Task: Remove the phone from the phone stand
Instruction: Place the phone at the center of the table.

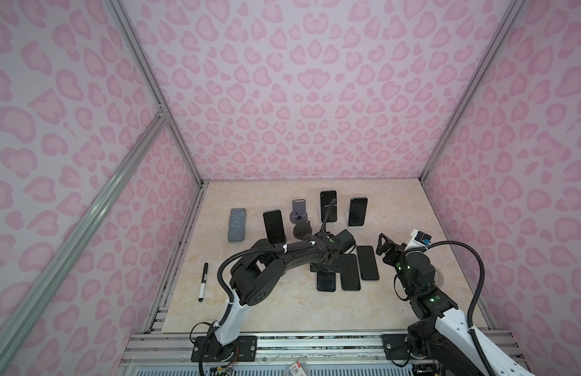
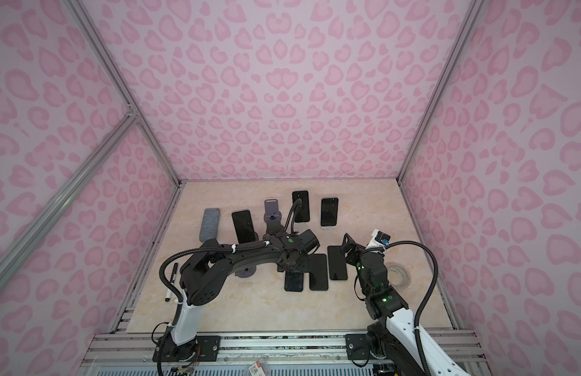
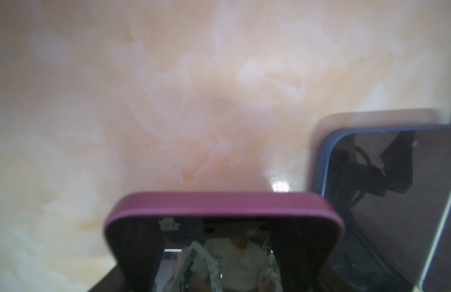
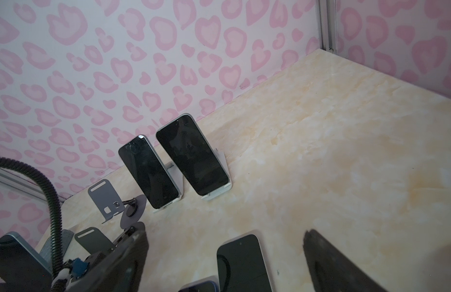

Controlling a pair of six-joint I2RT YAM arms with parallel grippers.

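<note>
We judge the left gripper to be laying the magenta-cased phone flat near the middle of the tabletop, just beside a blue-cased phone. Its dark fingers flank the screen, but we cannot tell whether they pinch the case or have let go.

To do this well, we would spread the jaws fully and rise straight up, so the case neither drags nor knocks its neighbour. The right gripper hangs wide open and empty toward the right edge.

Near the far edge, a left standing phone, a middle standing phone and a right standing phone lean on stands, with an empty grey stand among them.

The surface is glossy cream marble print and probably slippery. Pink leopard-print walls close it in, and a marker lies near the left edge.
</note>
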